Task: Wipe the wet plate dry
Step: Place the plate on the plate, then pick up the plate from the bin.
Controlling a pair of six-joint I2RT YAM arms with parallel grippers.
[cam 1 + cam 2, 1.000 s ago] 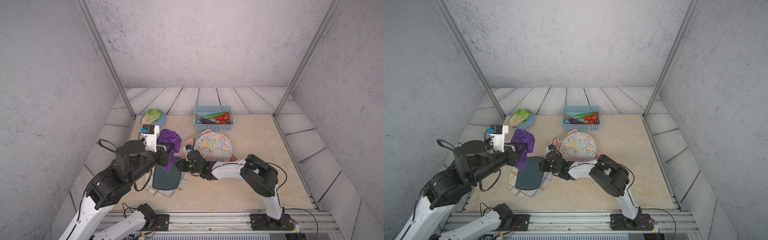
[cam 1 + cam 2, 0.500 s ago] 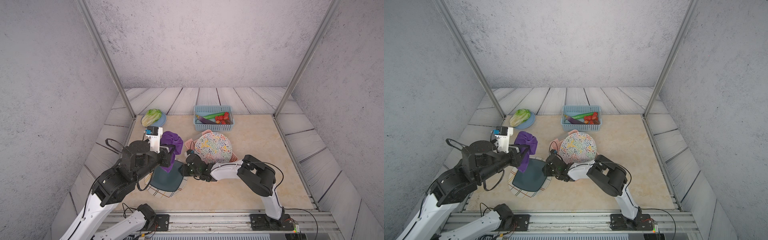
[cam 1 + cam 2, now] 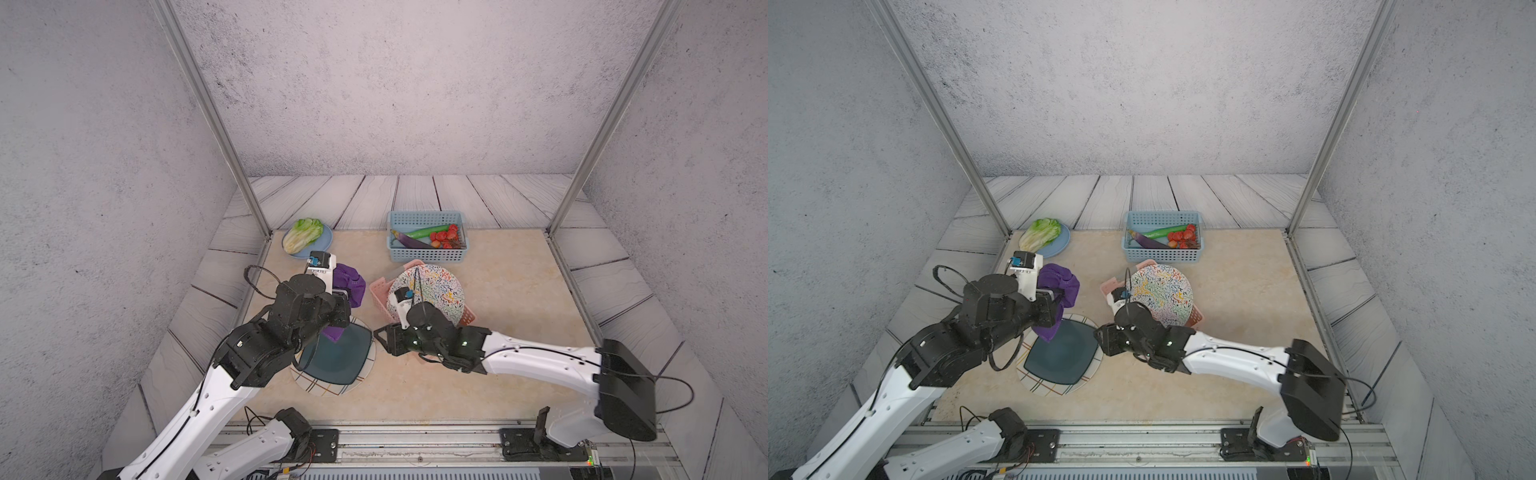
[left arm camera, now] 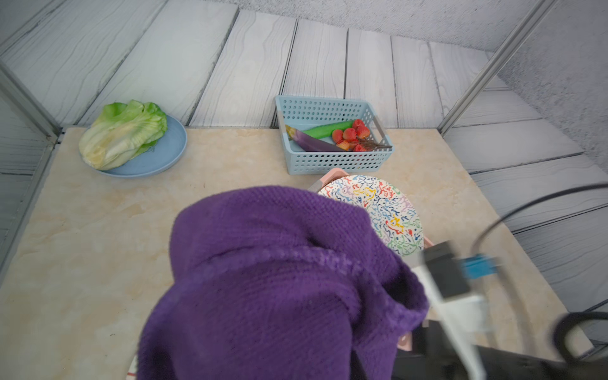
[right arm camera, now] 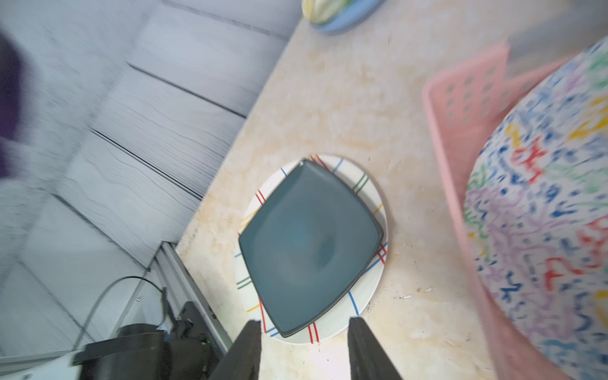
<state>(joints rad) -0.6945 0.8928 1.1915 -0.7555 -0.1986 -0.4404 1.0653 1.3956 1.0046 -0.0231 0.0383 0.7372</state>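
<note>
— Where is the plate?

— The dark square plate (image 3: 338,357) lies flat on a round striped plate (image 3: 324,384), on the surface (image 3: 498,291) near its front left.

— And the cloth?

— The left gripper (image 3: 347,300) is clamped on the purple cloth (image 3: 351,280), which drapes over it. The cloth's lower end hangs above the dark plate's far corner, and the top views do not show whether it touches.

— The right gripper?

— The right gripper (image 5: 304,324) is partly open and holds nothing. It is raised well above the surface, just beside the plates' right edge, its fingers (image 5: 362,345) pointing at them.

— What is behind it?

— A patterned plate (image 3: 436,291) leans in a pink rack (image 3: 378,286).
</note>
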